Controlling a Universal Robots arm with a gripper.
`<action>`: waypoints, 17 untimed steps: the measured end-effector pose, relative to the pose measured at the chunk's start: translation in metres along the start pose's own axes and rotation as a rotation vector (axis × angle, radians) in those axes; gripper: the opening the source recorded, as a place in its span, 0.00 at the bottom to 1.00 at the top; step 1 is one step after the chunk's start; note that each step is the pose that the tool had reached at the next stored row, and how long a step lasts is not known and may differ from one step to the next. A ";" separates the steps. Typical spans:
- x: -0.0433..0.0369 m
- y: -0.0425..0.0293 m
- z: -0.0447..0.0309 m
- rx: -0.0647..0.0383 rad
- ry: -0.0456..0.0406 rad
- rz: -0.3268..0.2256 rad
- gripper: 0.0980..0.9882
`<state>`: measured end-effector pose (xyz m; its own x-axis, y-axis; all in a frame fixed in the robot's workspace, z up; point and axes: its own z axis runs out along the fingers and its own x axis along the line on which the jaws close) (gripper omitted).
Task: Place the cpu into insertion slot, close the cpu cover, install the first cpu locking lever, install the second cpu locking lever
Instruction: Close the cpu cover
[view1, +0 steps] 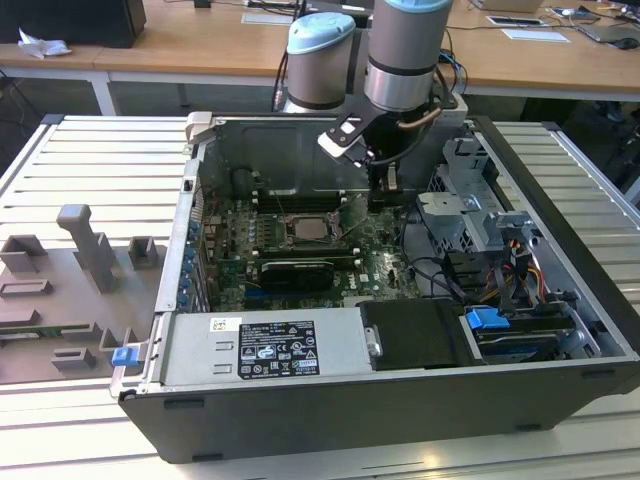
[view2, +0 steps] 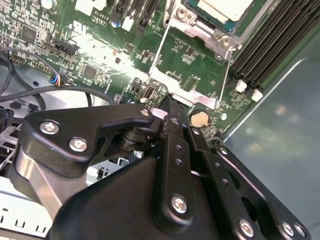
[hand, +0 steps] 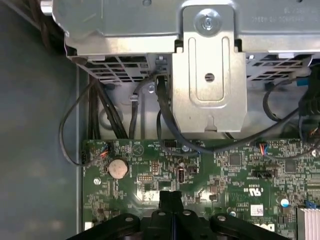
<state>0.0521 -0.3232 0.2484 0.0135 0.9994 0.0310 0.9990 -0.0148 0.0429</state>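
The open computer case (view1: 300, 420) lies on the slatted surface (view1: 90, 150), with a green board (view1: 385, 262) inside it. In the second wrist view the cpu (view2: 225, 7) sits in the insertion slot (view2: 200, 27). The cpu cover (view2: 182, 86) is swung open toward the fingers (view2: 172, 122), which are clenched together on nothing. The first wrist view looks past them to a round battery (hand: 118, 168) and a metal bracket (hand: 210, 75).

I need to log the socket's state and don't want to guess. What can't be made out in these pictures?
- The cpu: second wrist view, mostly cut off by the picture's edge.
- The insertion slot: exterior view, too small to tell whether it is locked.
- The gripper: first wrist view, its body is cut off by the edge, and its shut tips hide the board right beneath them.
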 end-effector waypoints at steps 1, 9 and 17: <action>-0.0001 -0.0032 -0.0002 0.000 -0.0001 0.000 0.01; -0.0004 -0.0227 -0.0011 0.000 -0.0002 0.000 0.01; -0.0004 -0.0279 -0.0013 0.000 -0.0002 0.000 0.01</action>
<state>0.0242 -0.3232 0.2485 0.0136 0.9994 0.0308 0.9990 -0.0150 0.0429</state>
